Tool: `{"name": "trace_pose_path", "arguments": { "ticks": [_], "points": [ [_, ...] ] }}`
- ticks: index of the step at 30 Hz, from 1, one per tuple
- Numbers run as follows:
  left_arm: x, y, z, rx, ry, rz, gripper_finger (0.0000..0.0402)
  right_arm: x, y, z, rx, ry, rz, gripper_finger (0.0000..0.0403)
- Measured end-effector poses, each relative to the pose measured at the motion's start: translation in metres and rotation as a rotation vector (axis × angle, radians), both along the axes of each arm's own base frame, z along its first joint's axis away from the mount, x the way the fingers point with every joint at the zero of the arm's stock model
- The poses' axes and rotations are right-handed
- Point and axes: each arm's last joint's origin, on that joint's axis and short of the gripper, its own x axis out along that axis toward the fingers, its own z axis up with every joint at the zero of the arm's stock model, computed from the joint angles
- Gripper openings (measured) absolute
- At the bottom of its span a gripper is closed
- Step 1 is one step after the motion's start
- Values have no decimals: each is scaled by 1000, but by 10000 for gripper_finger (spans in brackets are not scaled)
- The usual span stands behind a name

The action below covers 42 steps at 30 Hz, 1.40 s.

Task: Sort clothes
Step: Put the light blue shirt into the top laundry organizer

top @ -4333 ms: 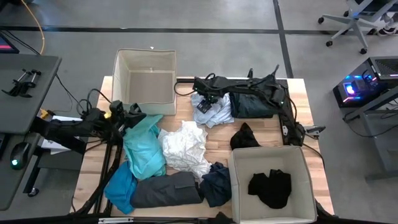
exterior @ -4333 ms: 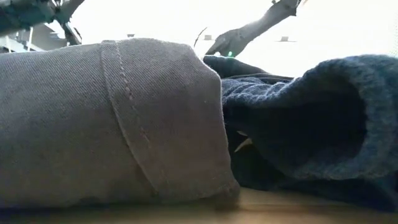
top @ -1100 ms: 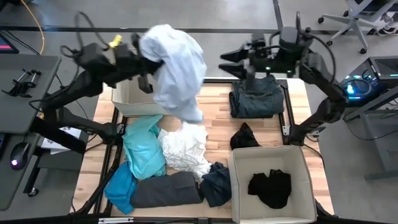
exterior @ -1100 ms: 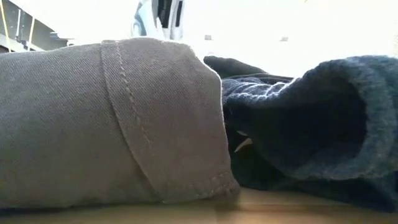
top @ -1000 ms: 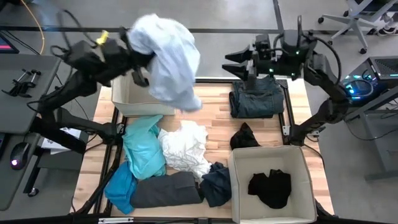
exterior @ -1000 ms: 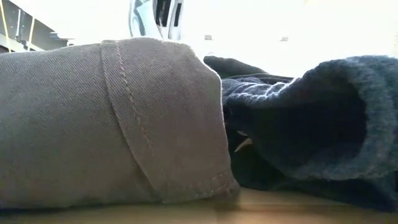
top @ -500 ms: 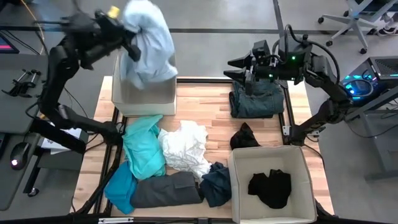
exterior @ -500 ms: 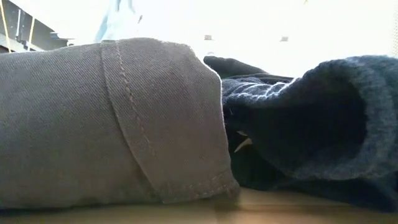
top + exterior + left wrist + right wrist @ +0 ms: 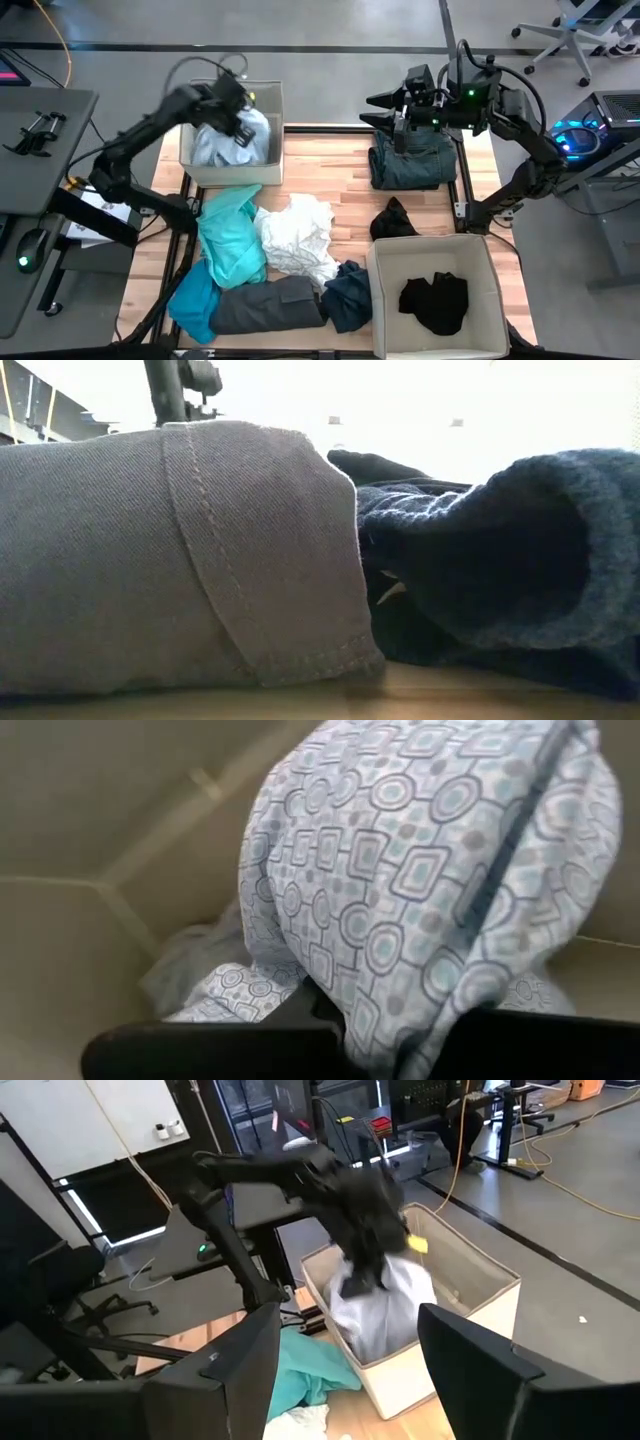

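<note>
Item one: my left gripper (image 9: pixel 240 125), reaching down into the beige square fabric bin (image 9: pixel 262 170) at the table's far left corner, clamped on a pale blue patterned cotton garment (image 9: pixel 222 145) that now lies inside that bin. Item two: my right gripper (image 9: pixel 378 108), fingers spread and holding nothing, hovering above a folded dark grey-green garment (image 9: pixel 412 165) at the far right of the wooden table (image 9: pixel 345 200). Item three: loose clothes mid-table — a turquoise top (image 9: pixel 230 240), a crumpled white shirt (image 9: pixel 297 238), grey twill trousers (image 9: pixel 265 305), a navy knit (image 9: pixel 350 293), a small black piece (image 9: pixel 393 217). Item four: a second beige bin (image 9: pixel 378 300) at near right, containing a black garment (image 9: pixel 434 302).
</note>
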Motion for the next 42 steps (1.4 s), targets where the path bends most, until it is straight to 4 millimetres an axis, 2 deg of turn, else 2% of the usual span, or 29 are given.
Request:
{"name": "trace_pose_path", "arguments": {
  "ticks": [3,6,8,11,15,21,24,26,29,35,38,42],
  "points": [
    [1,15,-42,-11,24,30,0,0,0,0,15,-2,-4,223],
    [0,27,-72,-5,70,76,0,1,0,-1,29,-2,-7,223],
    [-1,34,-84,6,132,106,4,1,1,-1,37,2,-4,224],
    [-1,41,-90,-9,171,93,30,2,3,-2,41,4,6,224],
    [-1,48,-72,-21,178,88,93,3,9,-2,42,4,30,224],
    [-4,44,-4,74,92,115,194,3,15,-2,24,7,3,224],
    [-8,34,17,51,1,141,216,3,17,-2,17,8,-16,224],
    [-8,29,17,-42,-84,127,215,4,19,-2,15,8,-14,224],
    [-7,26,-5,-142,-66,109,198,6,21,-3,15,11,-4,224],
    [0,31,-77,-75,1,156,144,14,24,-7,19,31,9,224],
    [4,33,-110,-17,-108,183,118,21,24,-11,41,45,3,224],
    [11,38,-125,59,-289,156,90,33,25,-19,84,66,-3,224]
  ]
}}
